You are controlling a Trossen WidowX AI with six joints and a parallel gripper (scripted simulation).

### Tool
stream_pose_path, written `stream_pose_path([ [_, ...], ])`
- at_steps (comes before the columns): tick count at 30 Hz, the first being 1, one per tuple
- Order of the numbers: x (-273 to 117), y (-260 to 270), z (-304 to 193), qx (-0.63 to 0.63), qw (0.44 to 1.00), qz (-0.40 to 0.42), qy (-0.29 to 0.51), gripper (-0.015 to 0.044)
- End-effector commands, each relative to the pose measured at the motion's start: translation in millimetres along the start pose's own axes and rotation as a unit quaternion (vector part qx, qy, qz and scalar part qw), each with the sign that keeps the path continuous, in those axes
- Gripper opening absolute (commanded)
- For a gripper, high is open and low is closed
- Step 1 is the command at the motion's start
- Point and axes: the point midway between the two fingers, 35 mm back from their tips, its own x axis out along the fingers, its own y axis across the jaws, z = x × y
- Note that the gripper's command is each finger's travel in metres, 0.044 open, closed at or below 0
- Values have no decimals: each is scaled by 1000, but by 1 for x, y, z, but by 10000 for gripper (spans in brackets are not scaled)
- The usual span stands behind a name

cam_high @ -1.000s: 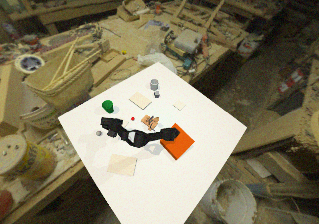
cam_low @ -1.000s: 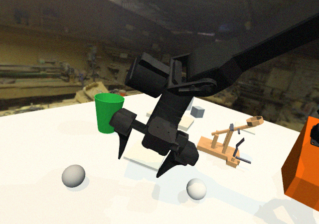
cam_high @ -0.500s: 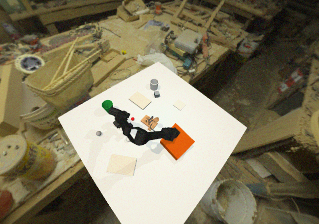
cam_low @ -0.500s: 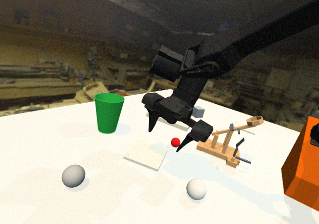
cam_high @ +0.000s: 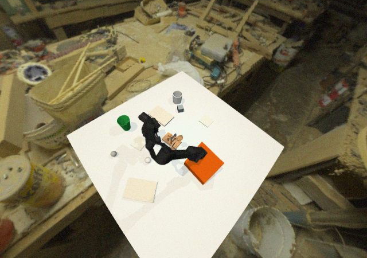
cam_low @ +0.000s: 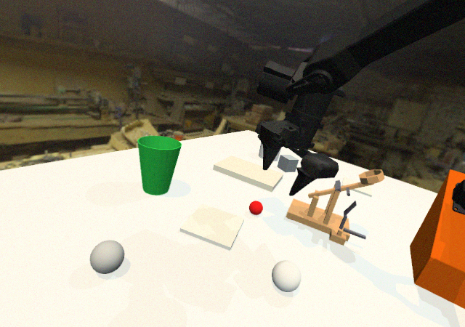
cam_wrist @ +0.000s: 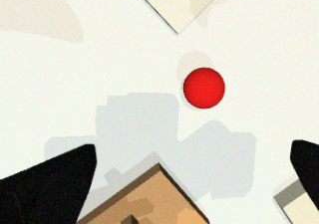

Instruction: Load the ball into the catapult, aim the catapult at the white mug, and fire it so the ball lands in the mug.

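The small red ball (cam_low: 256,207) (cam_wrist: 203,88) lies on the white table, between a pale tile and the wooden catapult (cam_high: 169,140) (cam_low: 327,210) (cam_wrist: 150,200). The catapult's arm is raised and its cup is empty. My gripper (cam_low: 284,176) (cam_wrist: 192,151) is open and empty, pointing down, a little above the table just past the ball, close to the catapult. In the top view my arm hides the ball. The white mug (cam_high: 177,97) stands at the far side of the table; in the exterior view my gripper mostly hides it.
A green cup (cam_high: 124,122) (cam_low: 158,169), a grey ball (cam_high: 113,153) (cam_low: 107,256) and a white ball (cam_high: 147,159) (cam_low: 285,275) stand on the table. There are also several flat pale tiles (cam_low: 248,171) (cam_low: 212,226), a grey cube (cam_high: 180,108) (cam_low: 288,163) and my orange base (cam_high: 207,167) (cam_low: 439,237).
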Motion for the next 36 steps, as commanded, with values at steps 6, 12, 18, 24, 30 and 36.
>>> stream_pose_path([
  [6,-18,5,-53,145,989,10,32,440],
  [12,-30,14,-85,245,968,19,45,440],
  [18,-43,27,-112,344,937,32,52,440],
  [24,-54,43,-135,439,896,48,54,440],
  [30,-57,48,-140,461,884,52,54,440],
  [36,-57,48,-140,461,884,52,54,282],
])
